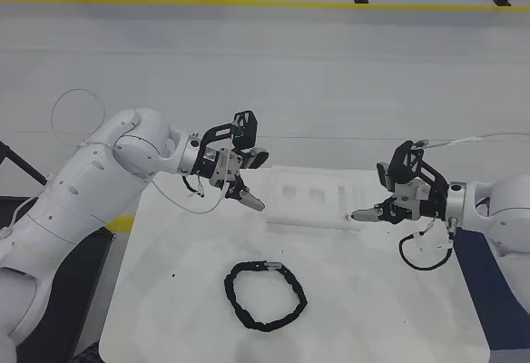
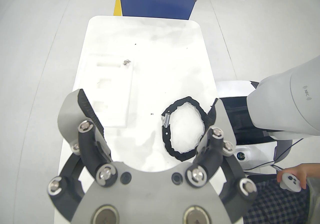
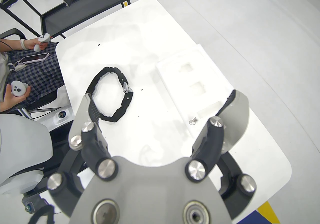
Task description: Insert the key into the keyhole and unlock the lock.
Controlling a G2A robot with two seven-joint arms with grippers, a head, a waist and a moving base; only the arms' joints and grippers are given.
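Zero steps done: my left gripper (image 2: 147,102) and right gripper (image 3: 160,97) hang wide, empty; key (image 3: 193,121) lies on the foam tray (image 3: 170,77) at the far edge of the worktop (image 1: 383,299), lock (image 3: 123,104) near the front edge.

White table (image 1: 383,309): chain lock (image 1: 265,295), foam tray (image 1: 333,216)

**Lone grey mark on robot's white shell**

A single printed mark (image 2: 307,91) stands on the rounded white casing (image 2: 282,109) of the robot, seen from the left wrist camera. It is grey: a few small capital letters beside a fan of curved wave lines, set at a slant. The only other marking is a plain yellow stripe (image 2: 117,4) painted on the grey floor, with no lettering.
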